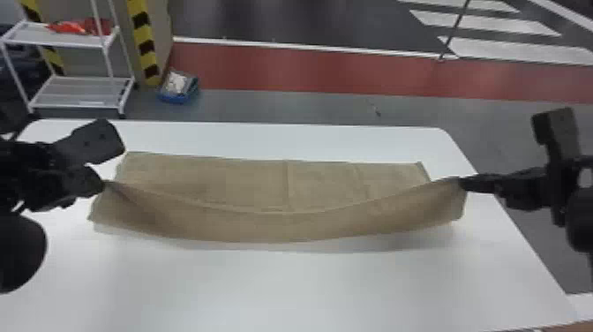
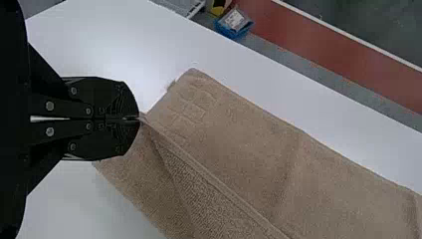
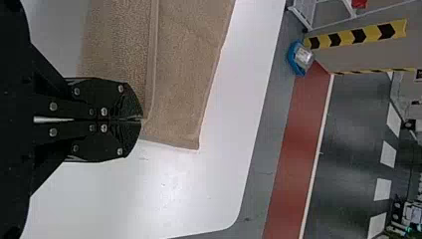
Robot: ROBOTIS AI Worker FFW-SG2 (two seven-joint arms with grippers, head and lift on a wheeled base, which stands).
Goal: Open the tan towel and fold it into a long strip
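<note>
Head view: tan rectangular towel (image 1: 247, 181), long edge sagging between black flat-fingered left gripper (image 1: 105, 182) and matching right gripper (image 1: 460, 182), both clenched on it; white table (image 1: 287, 291) beneath.

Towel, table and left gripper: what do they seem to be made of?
The towel looks like terry cloth, probably cotton, matt: its looped texture shows beside the hem. The table seems laminate or plastic, smooth and white with a soft sheen. The left gripper looks like hard plastic or coated metal, black, with visible screw heads.
</note>
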